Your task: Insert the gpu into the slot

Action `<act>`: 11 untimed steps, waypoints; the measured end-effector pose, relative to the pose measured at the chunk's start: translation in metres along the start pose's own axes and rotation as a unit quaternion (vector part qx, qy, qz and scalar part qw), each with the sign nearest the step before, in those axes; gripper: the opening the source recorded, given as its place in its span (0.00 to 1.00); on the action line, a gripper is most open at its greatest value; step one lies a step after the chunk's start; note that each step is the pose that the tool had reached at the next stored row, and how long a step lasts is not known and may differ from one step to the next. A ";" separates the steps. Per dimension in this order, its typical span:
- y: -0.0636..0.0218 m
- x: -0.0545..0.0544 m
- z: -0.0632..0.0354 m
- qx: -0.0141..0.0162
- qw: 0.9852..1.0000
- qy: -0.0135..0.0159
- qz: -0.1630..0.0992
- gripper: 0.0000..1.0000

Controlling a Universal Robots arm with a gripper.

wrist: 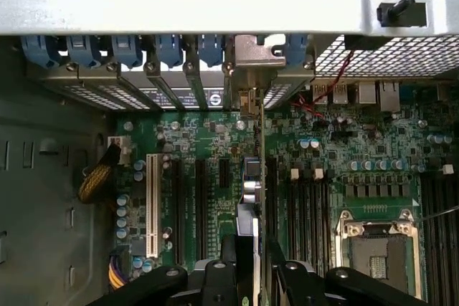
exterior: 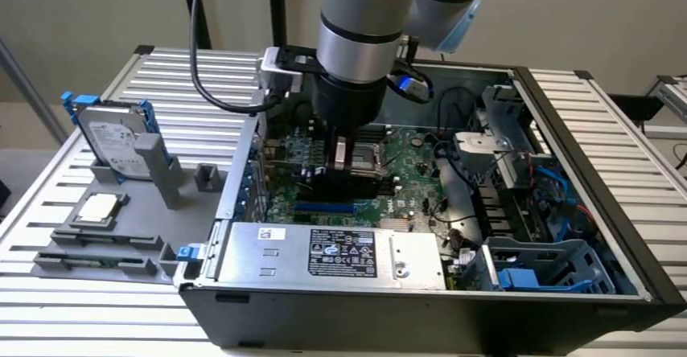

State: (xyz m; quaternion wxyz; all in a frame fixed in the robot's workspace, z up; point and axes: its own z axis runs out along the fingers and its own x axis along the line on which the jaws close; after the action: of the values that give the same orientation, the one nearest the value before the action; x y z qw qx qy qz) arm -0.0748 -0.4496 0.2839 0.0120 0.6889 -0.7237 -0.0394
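I have the gripper (wrist: pixel 249 256) down inside the open computer case (exterior: pixel 429 317), over the green motherboard (wrist: pixel 337 141). Its jaws are clamped on the gpu (wrist: pixel 248 206), which the wrist camera shows edge-on: a thin line running from between the fingers toward the rear wall of the case. The card's metal bracket (wrist: pixel 255 62) sits at that wall, among the row of blue retainer clips (wrist: pixel 129 48). In the exterior view the slot (exterior: pixel 325 208) shows as a short blue strip just beside the gripper's lower end, on the side toward the silver power supply (exterior: pixel 333 252). I cannot tell whether the card's bottom edge is in the groove, because the gripper and the card itself hide the contact.

I judge the step in hand to be the seating. To do it well, I want the card's line parallel to the black expansion slot (wrist: pixel 201 206) beside it and to the white one (wrist: pixel 152 206), with no twist. The bracket matters as much as the connector — if it catches on the rear frame, the card will tilt and bind. Pressure should go straight down and be even along the length, since the grip seems to be toward the end away from the bracket. The memory slots (wrist: pixel 305 206) and the processor socket (wrist: pixel 380 249) lie near on the other side — a sideways slip would put them at risk.
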 end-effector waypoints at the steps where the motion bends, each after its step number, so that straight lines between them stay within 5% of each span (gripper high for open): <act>1: -0.0001 0.000 0.0018 0.000 1.000 0.000 0.000 0.26; 11: -0.0022 0.001 0.0158 -0.006 1.000 0.000 0.000 0.26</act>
State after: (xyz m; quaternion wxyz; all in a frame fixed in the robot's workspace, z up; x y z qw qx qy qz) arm -0.0738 -0.4496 0.2679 0.0163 0.6886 -0.7236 -0.0435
